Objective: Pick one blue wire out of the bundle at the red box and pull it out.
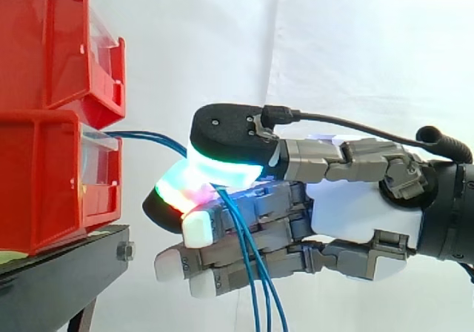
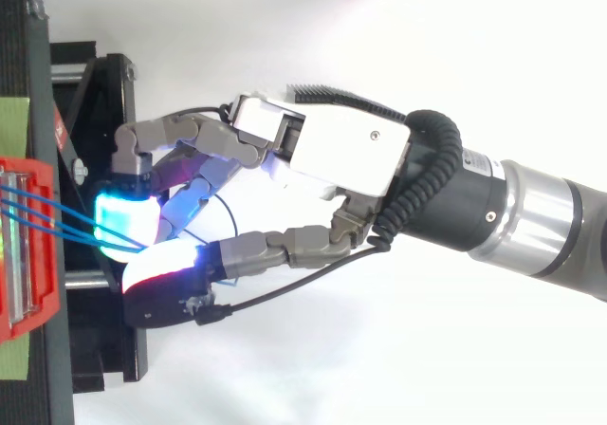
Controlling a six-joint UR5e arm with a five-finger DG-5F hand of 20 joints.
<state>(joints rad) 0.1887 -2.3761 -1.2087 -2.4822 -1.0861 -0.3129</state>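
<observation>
A bundle of thin blue wires [image 1: 148, 135] leaves the front of the lower red bin [image 1: 44, 184] and runs right to my hand [image 1: 363, 213]. Two glowing fingertips [image 1: 222, 165] press together on the wires just right of the bin. Below the pinch, three blue strands [image 1: 255, 287] hang down past the lower fingers. From above, the blue wires [image 2: 43, 214] fan out of the red bin [image 2: 43, 311] and converge at the cyan fingertip pad [image 2: 119, 216] of the hand [image 2: 341, 155]. I cannot tell how many strands are in the pinch.
A second red bin [image 1: 52, 43] is stacked on the lower one, and both sit on a black stand [image 1: 67, 273]. A white curtain hangs behind. The arm reaches in from the right.
</observation>
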